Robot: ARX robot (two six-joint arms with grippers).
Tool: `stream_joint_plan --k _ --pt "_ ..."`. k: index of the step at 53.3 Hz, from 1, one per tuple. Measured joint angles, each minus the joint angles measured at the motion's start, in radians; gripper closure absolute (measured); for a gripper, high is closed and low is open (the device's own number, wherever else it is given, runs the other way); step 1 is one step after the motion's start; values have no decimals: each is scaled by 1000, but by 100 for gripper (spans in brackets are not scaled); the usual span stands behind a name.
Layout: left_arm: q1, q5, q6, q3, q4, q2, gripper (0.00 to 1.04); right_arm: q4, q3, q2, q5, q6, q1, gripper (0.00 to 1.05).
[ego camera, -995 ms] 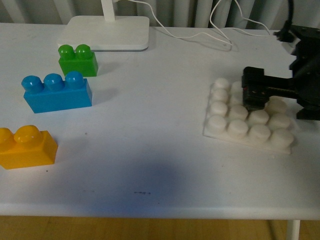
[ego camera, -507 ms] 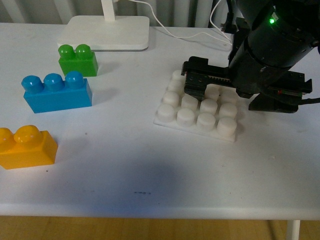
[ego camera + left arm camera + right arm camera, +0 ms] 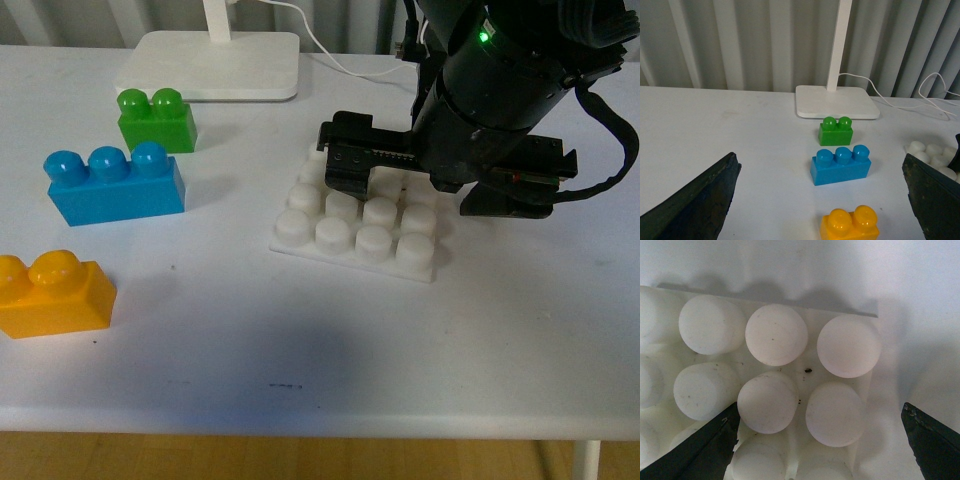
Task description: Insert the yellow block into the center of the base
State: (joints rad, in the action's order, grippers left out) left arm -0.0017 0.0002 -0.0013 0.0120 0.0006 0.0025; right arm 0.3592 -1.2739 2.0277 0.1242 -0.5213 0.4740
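The yellow block (image 3: 55,293) sits on the white table at the front left; it also shows in the left wrist view (image 3: 850,224). The base (image 3: 350,262), a white studded plate, lies near the table's middle. My right gripper (image 3: 430,185) hangs low over the base's far side, open, its jaws wide on either side of the plate's right edge; the right wrist view shows the base (image 3: 805,385) right below it. My left gripper (image 3: 815,200) is open and empty, above the table, facing the bricks. It is out of the front view.
A blue three-stud brick (image 3: 113,185) and a green two-stud brick (image 3: 154,120) stand behind the yellow block, in a row toward a white lamp foot (image 3: 215,65). A white cable (image 3: 400,70) runs along the table's back. The table's front edge is close.
The right gripper and the base have moved together to the left, from the table's right side to near its middle. The bricks have not moved.
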Motion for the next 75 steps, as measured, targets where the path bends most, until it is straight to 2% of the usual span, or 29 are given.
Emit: stream_joint_plan --k 15,25,37,47,61,66,71,75 --pt "0 0 0 0 0 0 6 -2 8 -72 12 39 -16 9" --pt "0 0 0 0 0 0 6 -30 71 -206 -20 82 -55 9" --pt "0 0 0 0 0 0 6 -130 241 -492 -84 174 -168 9" --pt "0 0 0 0 0 0 6 -259 471 -875 -146 288 -325 9" --pt "0 0 0 0 0 0 6 -261 681 -1240 -282 306 -502 9" --pt "0 0 0 0 0 0 6 -264 703 -1301 -283 306 -524 9" --pt "0 0 0 0 0 0 6 -489 801 -1344 -152 398 -490 23" --pt "0 -1 0 0 0 0 6 -613 889 -1374 -131 454 -480 35"
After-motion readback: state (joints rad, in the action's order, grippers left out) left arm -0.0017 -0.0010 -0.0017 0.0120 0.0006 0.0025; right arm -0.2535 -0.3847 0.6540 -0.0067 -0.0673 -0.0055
